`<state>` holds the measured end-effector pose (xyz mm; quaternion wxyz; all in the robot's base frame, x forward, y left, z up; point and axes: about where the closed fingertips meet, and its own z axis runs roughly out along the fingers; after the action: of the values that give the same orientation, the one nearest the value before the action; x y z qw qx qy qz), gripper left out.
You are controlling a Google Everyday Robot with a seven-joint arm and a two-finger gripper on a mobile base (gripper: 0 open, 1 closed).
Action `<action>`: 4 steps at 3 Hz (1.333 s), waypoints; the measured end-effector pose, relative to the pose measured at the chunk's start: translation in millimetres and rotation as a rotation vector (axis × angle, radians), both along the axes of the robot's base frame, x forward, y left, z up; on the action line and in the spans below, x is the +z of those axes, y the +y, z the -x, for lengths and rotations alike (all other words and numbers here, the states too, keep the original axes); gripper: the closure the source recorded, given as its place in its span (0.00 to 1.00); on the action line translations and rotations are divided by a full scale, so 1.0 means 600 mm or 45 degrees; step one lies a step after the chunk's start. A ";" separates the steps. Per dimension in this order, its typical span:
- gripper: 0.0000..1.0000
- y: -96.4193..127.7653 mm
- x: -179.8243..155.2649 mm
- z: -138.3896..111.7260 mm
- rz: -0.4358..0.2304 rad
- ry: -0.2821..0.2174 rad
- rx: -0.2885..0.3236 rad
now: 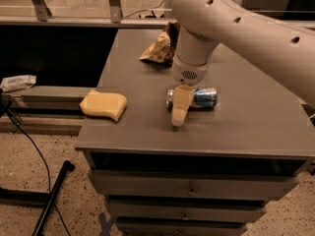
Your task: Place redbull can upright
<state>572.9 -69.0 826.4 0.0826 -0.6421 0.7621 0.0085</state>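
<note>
Camera view, one entry per item, places taken from the gripper.

1. Gripper [179, 117]. We log it hanging from the pale arm [236, 23] that comes in from the upper right of the picture. It points down at the table [246, 127], its tip at or just above the surface near the front edge. We cannot tell whether it is released or clenched, nor whether it grips anything.

2. Redbull can [205, 97]. It lies on its side on the table, long axis running left to right across the picture. It sits directly behind the gripper, which covers the can's left part. The blue and silver body shows to the gripper's right, and a silver end peeks out just to its left. We cannot tell whether the two touch.

3. Snack bag [158, 48]. Brown and yellow, crumpled, farther back on the table, behind the gripper and a little to the picture's left, well apart from the can.

4. Yellow sponge [103, 104]. To the picture's left of the gripper, level with it, straddling the table's left edge.

5. Drawers [192, 191]. Below the gripper, under the tabletop, shut.

6. Small wrapped packet [17, 82]. Far to the picture's left, on a low ledge off the table.

7. Black cable [29, 146]. On the speckled floor, low and left of the gripper.
</note>
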 end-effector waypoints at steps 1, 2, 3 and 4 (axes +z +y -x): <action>0.25 0.021 0.033 0.002 -0.013 -0.052 0.046; 0.47 0.037 0.052 0.006 -0.011 -0.080 0.089; 0.71 0.050 0.053 0.011 0.001 -0.063 0.131; 0.99 0.058 0.049 0.016 0.002 -0.032 0.161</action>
<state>563.5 -34.4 856.0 0.0910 -0.6892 0.7188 0.0049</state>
